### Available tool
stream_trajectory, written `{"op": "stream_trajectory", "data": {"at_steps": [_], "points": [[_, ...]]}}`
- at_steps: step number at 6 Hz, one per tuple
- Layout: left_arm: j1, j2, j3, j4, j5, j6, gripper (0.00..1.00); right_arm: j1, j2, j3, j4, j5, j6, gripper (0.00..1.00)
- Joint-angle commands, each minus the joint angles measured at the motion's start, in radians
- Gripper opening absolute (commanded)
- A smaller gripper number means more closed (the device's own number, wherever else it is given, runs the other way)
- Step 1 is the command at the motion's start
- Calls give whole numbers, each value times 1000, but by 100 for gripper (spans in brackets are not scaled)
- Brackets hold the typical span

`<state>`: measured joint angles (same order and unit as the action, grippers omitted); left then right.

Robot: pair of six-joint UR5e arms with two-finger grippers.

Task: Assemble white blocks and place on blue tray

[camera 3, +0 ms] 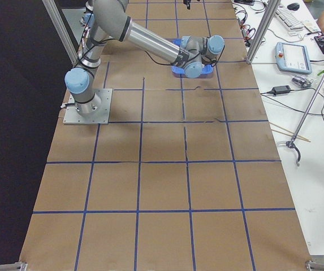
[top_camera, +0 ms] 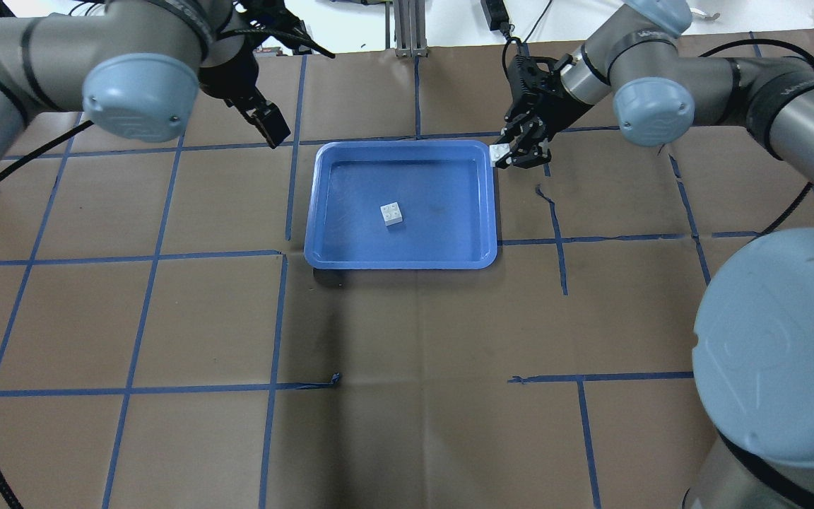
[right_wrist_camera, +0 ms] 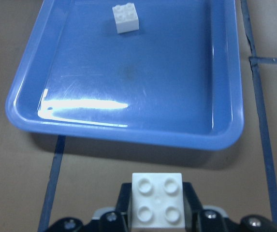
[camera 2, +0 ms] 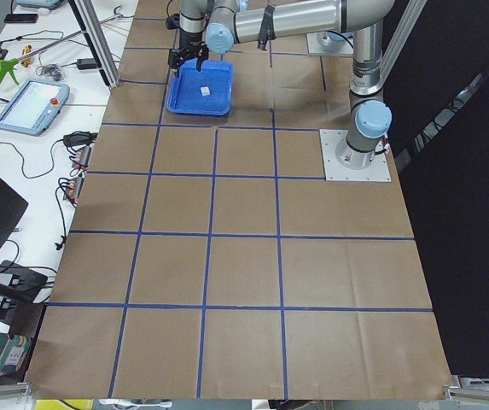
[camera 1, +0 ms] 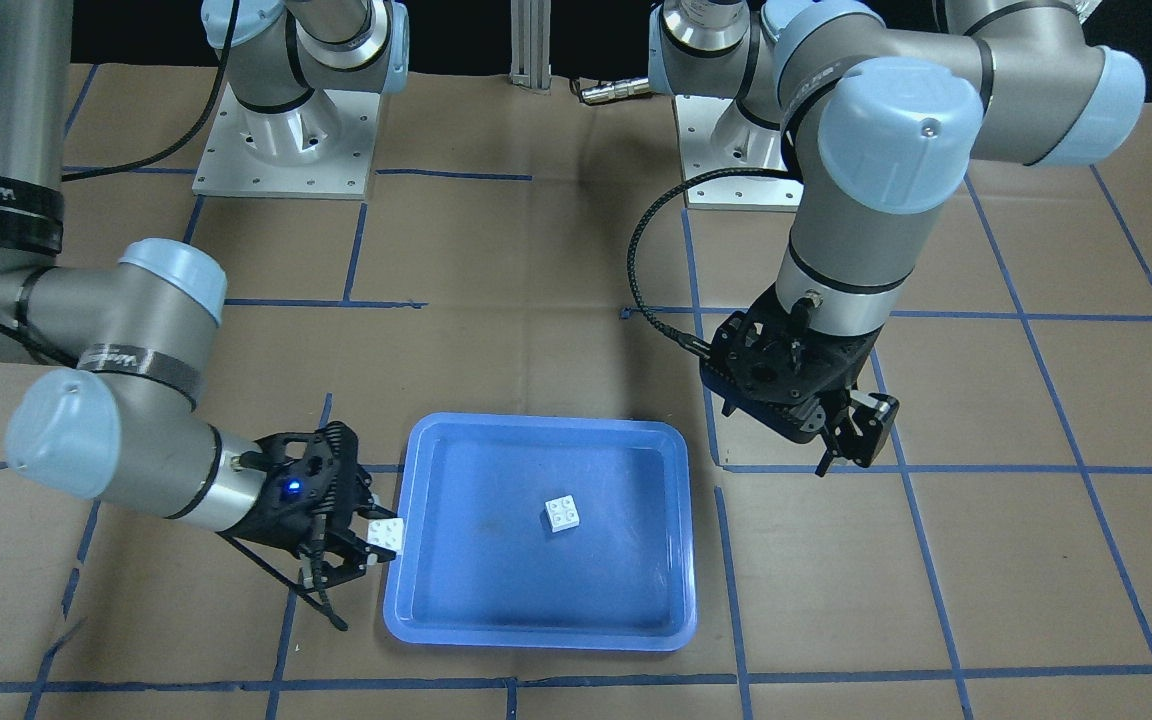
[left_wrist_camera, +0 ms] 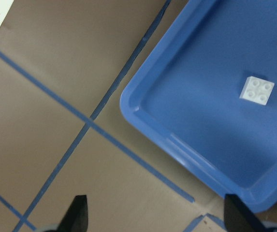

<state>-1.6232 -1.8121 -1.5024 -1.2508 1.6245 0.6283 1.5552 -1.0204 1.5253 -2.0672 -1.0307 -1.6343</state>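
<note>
Right claw (camera 1: 368, 548) grips first white block (right_wrist_camera: 157, 205) just outside blue tray (camera 1: 536, 428) rim. Second white block (camera 1: 562, 513) lies mid-tray, studs up, well apart from both claws. Left claw (camera 1: 851, 438) spread wide, empty, beside tray's opposite side.

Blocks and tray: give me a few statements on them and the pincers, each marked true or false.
1. A loose block lies in the tray, studs up. True.
2. The right pincer is empty. False: it grips a second block.
3. The left pincer is open and empty. True.
4. The blocks are already joined. False: they are apart, the second block beside the tray's rim.
</note>
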Motion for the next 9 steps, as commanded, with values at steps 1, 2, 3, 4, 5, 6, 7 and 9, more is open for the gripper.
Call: {"op": "stream_trajectory", "data": {"at_steps": [1,2,3,4,5,6,7,9], "points": [[17,46,2,-105,-38,-282,98,116,43,13,-150,-6,169,19],[17,98,2,-216,-26,-399,98,153,63,42,-227,-9,226,19],[17,131,-1,-266,-11,-492,98,158,71,92,-316,-8,229,20],[17,143,4,-266,-26,-543,99,163,71,131,-359,-6,231,20],[16,166,5,-247,-29,-568,99,167,75,150,-388,-6,229,20],[19,163,-7,-242,-170,-565,99,172,94,150,-401,-8,229,20],[17,159,-33,-220,-125,-561,99,192,112,150,-428,-8,232,20],[31,172,-18,-358,-2,-579,99,201,117,151,-429,-8,234,20]]}}
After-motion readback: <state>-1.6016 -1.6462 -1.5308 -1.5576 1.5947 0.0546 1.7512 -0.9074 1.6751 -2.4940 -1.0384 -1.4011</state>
